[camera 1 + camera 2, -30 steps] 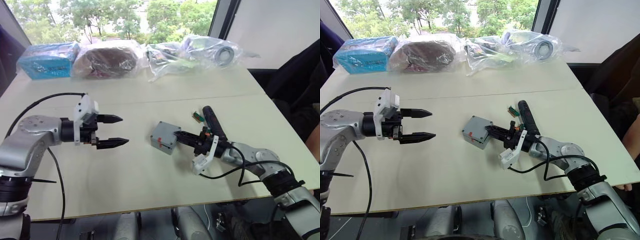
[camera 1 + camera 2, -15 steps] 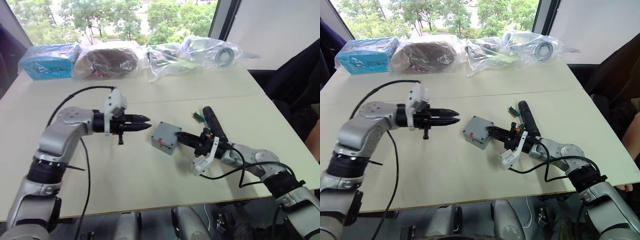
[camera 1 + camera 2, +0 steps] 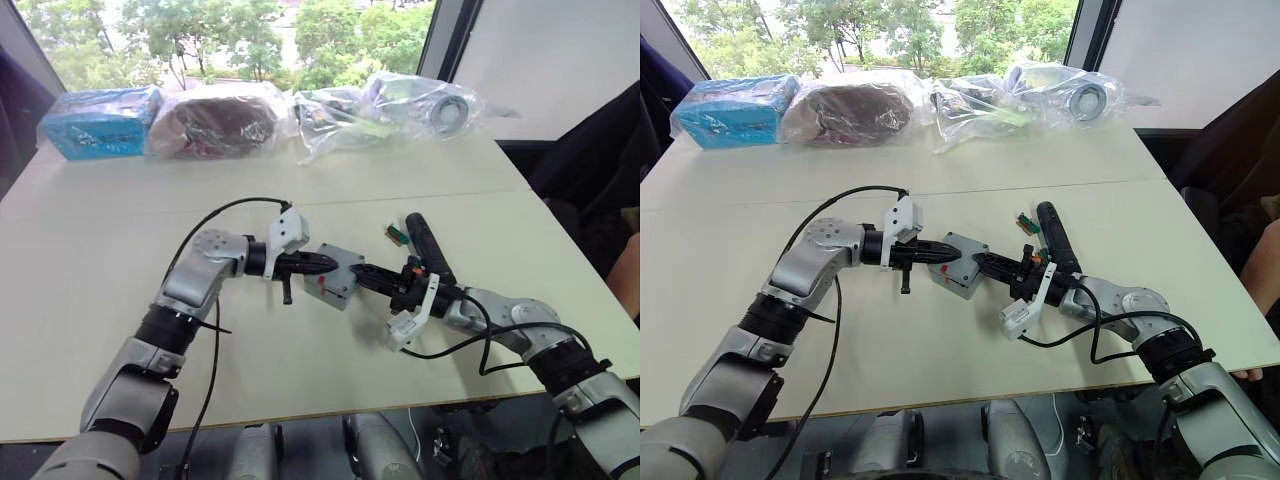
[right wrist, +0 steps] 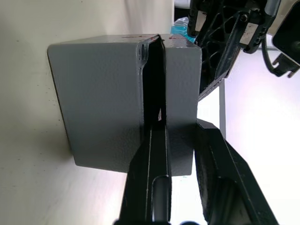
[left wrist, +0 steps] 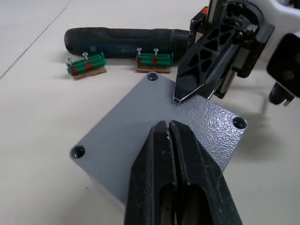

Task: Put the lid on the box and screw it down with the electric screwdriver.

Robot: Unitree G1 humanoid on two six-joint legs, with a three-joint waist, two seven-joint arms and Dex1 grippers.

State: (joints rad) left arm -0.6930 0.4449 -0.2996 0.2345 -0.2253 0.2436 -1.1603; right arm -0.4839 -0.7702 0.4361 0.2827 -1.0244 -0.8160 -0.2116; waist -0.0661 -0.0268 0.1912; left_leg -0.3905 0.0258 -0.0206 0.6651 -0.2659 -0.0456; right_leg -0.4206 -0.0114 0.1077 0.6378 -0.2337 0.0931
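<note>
Far side of the table (image 3: 120,330) holds a blue packet (image 3: 98,120), a brown bagged bundle (image 3: 222,120) and clear plastic bags (image 3: 400,105), left to right. Left gripper (image 3: 322,262) is stretched out to the box, fingers pinched together with no gap and nothing between them; in the left wrist view the closed tips (image 5: 168,129) rest on or just over the lid (image 5: 159,122), near its middle, contact cannot be told. Lid sits on the box (image 3: 333,275), grey, screw holes at the corners empty, box at table centre with a small red mark on its near side. Right gripper (image 3: 362,271) comes in from the other side: in the right wrist view one finger (image 4: 152,154) lies over the lid's face and the other (image 4: 220,173) sits in the gap between lid and box, so the fingers are either side of the lid's edge, firmness of the grip not clear. Electric screwdriver (image 3: 428,247) lies flat on the table just behind the right gripper, untouched, two small green-brown pieces (image 5: 86,64) holding screws beside it. Versus a second ago: the left gripper was open and well away to the left, it has since shut and swung across to the box; box, screwdriver and right gripper have not moved.
</note>
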